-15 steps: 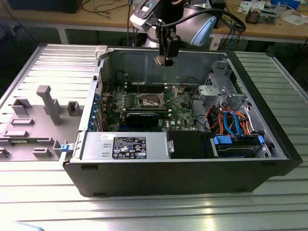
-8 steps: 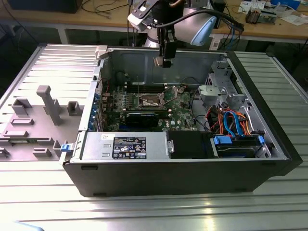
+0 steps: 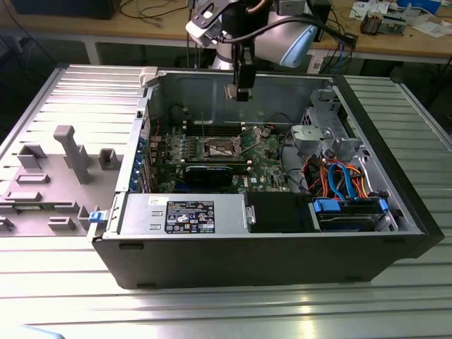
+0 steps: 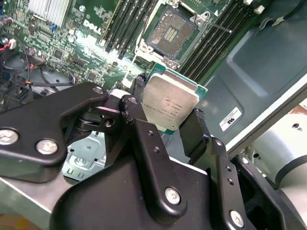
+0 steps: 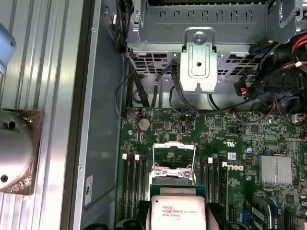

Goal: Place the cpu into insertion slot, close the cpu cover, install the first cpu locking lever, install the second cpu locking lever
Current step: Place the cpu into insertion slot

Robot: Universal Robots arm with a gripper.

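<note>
Two black fingers point(image 4: 139, 124) of the gripper point(image 4: 168, 115) pinch the cpu point(image 4: 171, 98) by opposite edges, its silver top carrying rows of faint grey print. It hangs clear above the green board point(image 5: 230, 143), near but not touching the slot point(image 4: 171, 32), whose dark centre lies uncovered between long black memory slots point(image 4: 124, 24). White lettering point(image 4: 91, 24) marks the board beside them. A white label point(image 4: 230, 119) sits on the case wall point(image 4: 259, 62), and a black label point(image 3: 189, 215) on the power supply point(image 3: 141, 215).
</note>
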